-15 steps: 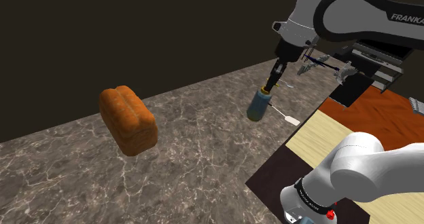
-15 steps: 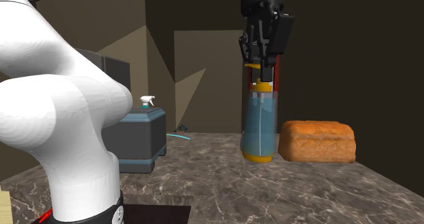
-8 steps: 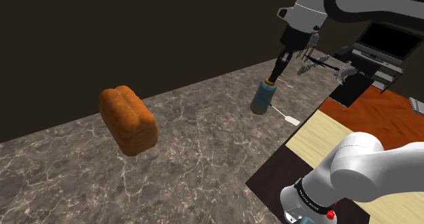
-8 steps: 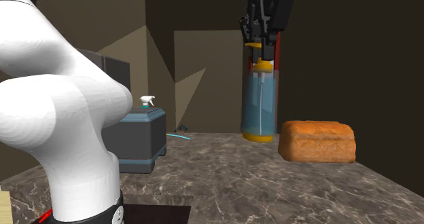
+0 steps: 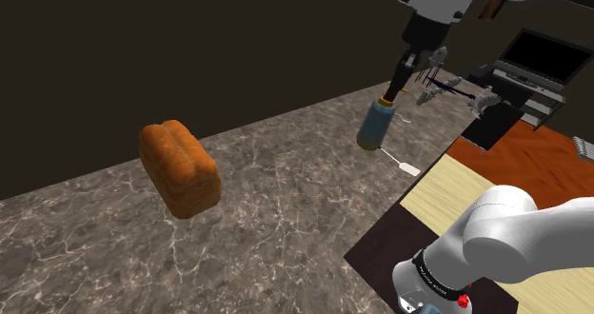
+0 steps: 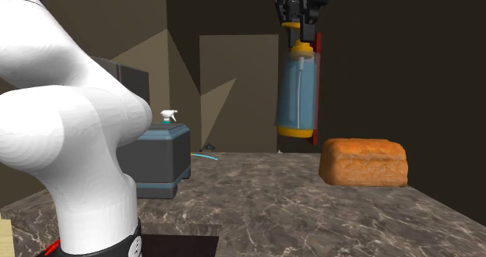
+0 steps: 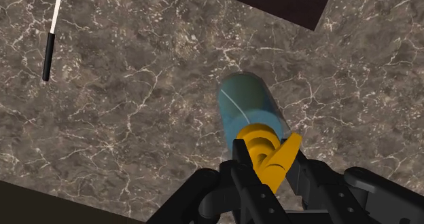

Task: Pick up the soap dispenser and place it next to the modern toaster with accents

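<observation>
No text, label, brand or number can be read.

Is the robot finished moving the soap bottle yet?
Not yet. Done: the gripper is shut on the yellow pump of the soap dispenser, and the bottle hangs clear above the marble counter. In hand: carrying it in the air. Left: taking it over to the grey toaster and setting it down beside it.
</observation>
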Available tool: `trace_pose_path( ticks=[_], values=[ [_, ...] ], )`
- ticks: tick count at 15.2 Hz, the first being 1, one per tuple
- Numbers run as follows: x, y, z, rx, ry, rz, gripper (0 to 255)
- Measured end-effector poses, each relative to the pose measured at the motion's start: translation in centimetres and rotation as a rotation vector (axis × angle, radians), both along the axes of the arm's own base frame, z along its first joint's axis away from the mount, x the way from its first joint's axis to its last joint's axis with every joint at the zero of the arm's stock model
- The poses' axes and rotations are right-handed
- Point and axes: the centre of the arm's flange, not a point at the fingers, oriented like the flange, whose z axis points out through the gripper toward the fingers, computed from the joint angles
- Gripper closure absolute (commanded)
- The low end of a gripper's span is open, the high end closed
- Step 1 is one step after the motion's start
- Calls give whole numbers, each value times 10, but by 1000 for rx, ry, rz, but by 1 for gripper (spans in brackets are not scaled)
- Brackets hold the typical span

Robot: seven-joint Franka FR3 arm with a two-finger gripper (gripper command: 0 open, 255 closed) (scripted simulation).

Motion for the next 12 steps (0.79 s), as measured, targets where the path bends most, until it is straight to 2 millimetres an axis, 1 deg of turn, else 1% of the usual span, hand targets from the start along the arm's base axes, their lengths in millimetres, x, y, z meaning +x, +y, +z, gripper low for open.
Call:
trace_pose_path(
  ticks=[8, 9, 12],
  values=[
    [1, 0, 40, 0, 0, 0, 255],
    [-5, 2, 42, 0, 0, 0, 255],
    [-33, 16, 44, 0, 0, 1, 255]
  ],
)
